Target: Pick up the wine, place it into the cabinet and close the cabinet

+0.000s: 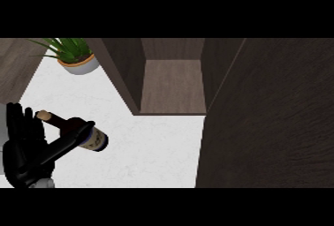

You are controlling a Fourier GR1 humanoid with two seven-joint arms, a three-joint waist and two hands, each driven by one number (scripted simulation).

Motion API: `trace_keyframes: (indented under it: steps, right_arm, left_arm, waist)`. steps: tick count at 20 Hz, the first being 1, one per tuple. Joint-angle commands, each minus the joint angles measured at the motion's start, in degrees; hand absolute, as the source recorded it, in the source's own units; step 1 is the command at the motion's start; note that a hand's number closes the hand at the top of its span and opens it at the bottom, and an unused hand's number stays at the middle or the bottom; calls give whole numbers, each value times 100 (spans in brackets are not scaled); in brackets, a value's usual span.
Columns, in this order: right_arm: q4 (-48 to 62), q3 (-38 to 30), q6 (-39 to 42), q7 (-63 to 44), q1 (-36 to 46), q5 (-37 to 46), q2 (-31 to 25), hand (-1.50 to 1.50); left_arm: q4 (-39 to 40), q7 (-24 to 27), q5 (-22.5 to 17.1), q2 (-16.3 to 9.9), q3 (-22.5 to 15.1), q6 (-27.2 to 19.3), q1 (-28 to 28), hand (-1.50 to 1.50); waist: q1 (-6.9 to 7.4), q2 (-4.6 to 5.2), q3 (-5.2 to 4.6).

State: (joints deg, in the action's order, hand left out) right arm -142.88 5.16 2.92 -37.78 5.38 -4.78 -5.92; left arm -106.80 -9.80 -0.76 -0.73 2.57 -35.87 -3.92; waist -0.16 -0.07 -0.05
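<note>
The wine bottle is standing upright, seen from above, at the lower left of your head view, its cork end pointing up and to the left and its labelled base pointing down and to the right, over the white counter. You are looking at the left hand, which is coming in from the lower left corner; its fingers are standing straight up beside the bottle's neck, while its thumb is reaching across the dark body of the bottle, but the hand is still open and the bottle is not gripped yet. You cannot tell from this view whether the bottle's base is touching the counter or is just above it. The cabinet is standing open at the top centre, well apart from the bottle, and you are seeing straight into its brown inner shelf with dark walls on either side. Its door is swinging out wide and is filling the right side of the view as a big dark wood-grain panel. A potted plant in a pale pot is sitting on the counter at the upper left, near the cabinet's left wall. The right hand is not showing anywhere in your view.
</note>
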Motion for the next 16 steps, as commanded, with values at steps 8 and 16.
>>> trace_keyframes:
  steps: [8, 16]
  right_arm:
    - [-514, -100, 156, 70, -274, -462, 45, -150]
    - [-747, -14, 21, -318, -133, -213, 38, -150]
  left_arm:
    - [823, 1005, -642, 72, -13, 436, -174, -150]
    - [1534, 2042, -1379, 73, 62, 678, -302, -150]
  waist:
    - [4, 2, 4]
    - [5, 0, 1]
